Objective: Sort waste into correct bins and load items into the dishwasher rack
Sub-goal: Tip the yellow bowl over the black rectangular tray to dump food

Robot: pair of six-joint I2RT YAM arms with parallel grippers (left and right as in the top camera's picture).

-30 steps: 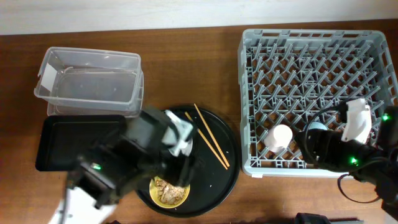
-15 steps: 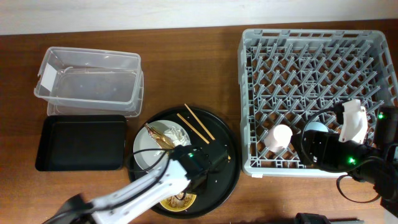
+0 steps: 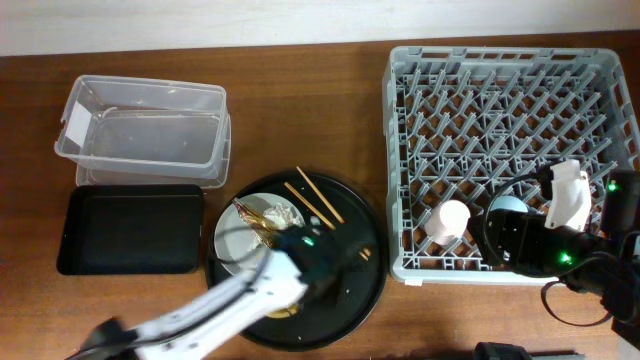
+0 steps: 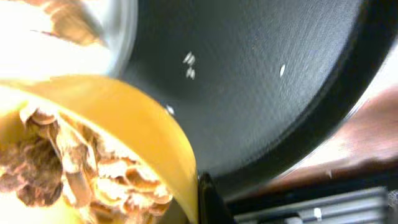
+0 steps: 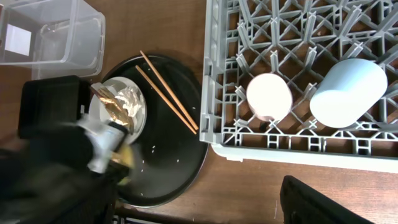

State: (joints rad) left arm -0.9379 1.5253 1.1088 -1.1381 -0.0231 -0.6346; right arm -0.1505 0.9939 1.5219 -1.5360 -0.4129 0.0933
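The left pincer [image 4: 208, 199] is seen low over the round black tray [image 3: 355, 290], blurred from overhead. Only one dark fingertip shows in its wrist view, just beside the rim of the yellow bowl [image 4: 155, 124]; the bowl is gripped by its rim. The bowl sits on the near part of that tray, just beside the pale grey plate [image 3: 232, 245], and is filled with the brown food mass [image 4: 68, 168]. A few loose rice grains [image 4: 189, 59] are scattered on the tray beyond it. The golden-brown wrapper [image 3: 258, 222] and a crumpled tissue [image 3: 282, 213] lie on the plate. The two chopsticks [image 3: 313, 196] are laid side by side on the tray, to the right of the plate. The clear tub [image 3: 140, 130] and the black rectangular tray [image 3: 130, 228] stand on the desk [image 3: 300, 110] to the left. The pink cup [image 5: 268, 96] and the blue cup [image 5: 347, 92] stand side by side among the pegs at the near edge of the dishwasher rack [image 3: 500, 100]. The right pincer [image 5: 311, 199] is held near that edge, and it is open.
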